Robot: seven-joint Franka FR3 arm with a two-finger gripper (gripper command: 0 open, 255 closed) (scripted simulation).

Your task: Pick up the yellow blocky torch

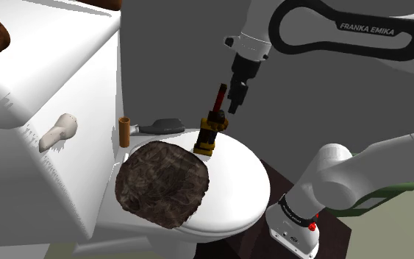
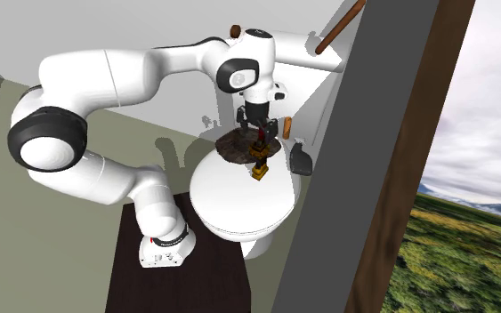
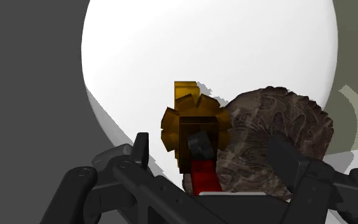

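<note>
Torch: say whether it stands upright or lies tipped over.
Upright: the torch stands on its yellow end on the toilet lid, red tip pointing up.

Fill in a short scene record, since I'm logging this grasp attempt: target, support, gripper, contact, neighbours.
target: yellow blocky torch, standing on end, red piece at its top
support: white toilet lid
gripper: gripper open, above the torch, one finger on each side of it
contact: none seen, torch not held
neighbour: brown mottled lump on the same lid, beside the torch
behind the lid: small brown cylinder, dark grey flat object
</note>
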